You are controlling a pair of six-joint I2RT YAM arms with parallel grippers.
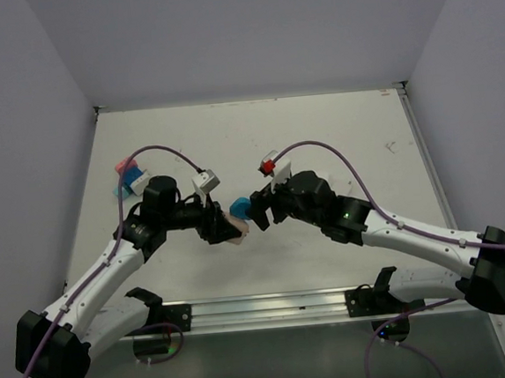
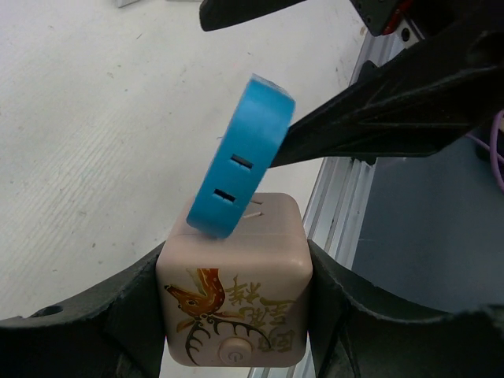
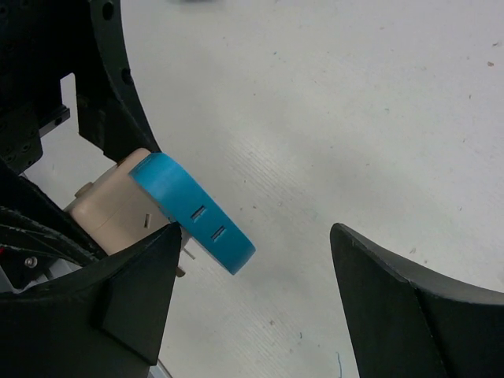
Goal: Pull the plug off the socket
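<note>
My left gripper (image 1: 217,224) is shut on a beige cube (image 2: 236,291) with a deer picture and a round button, held well above the table. A blue piece (image 2: 240,157) with two slots sits tilted on the cube's far face, and thin metal prongs (image 2: 253,211) show between them. In the top view the blue piece (image 1: 240,209) lies between both grippers. My right gripper (image 3: 256,232) is open. Its jaws are not around the blue piece (image 3: 197,209), one finger (image 3: 134,299) close against it and the beige cube (image 3: 110,205).
Pink and blue items (image 1: 129,176) lie on the white table (image 1: 336,137) at the far left. An aluminium rail (image 1: 263,307) runs along the near edge and also shows in the left wrist view (image 2: 339,197). Grey walls close the sides and back.
</note>
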